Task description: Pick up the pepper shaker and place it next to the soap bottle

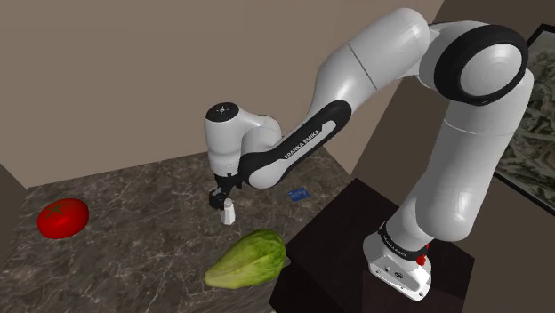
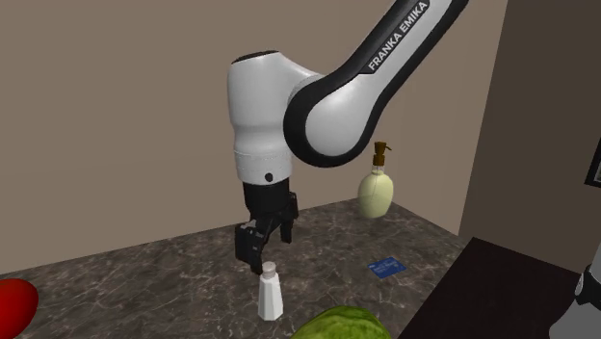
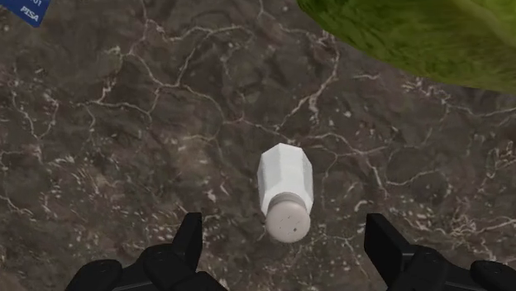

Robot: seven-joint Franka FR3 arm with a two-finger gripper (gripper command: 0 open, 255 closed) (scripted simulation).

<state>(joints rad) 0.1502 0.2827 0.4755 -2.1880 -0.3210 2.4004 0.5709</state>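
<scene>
A small white pepper shaker (image 2: pixel 271 293) stands upright on the dark marble counter (image 2: pixel 144 279). It also shows as a white shape (image 1: pixel 229 212) below the hand in the shoulder view. My black gripper (image 2: pixel 265 252) hangs just above it, open. In the wrist view the shaker (image 3: pixel 285 191) stands between the two spread fingertips (image 3: pixel 189 235), untouched. The soap bottle (image 2: pixel 377 187), pale yellow with a brown pump, stands near the wall at the back right of the second exterior view, well away from the shaker.
A green leafy vegetable (image 1: pixel 247 260) lies close in front of the shaker, near the counter's edge. A red tomato (image 1: pixel 62 217) sits at the shoulder view's left. A small blue card (image 1: pixel 299 192) lies on the counter near the dark stand (image 1: pixel 356 240).
</scene>
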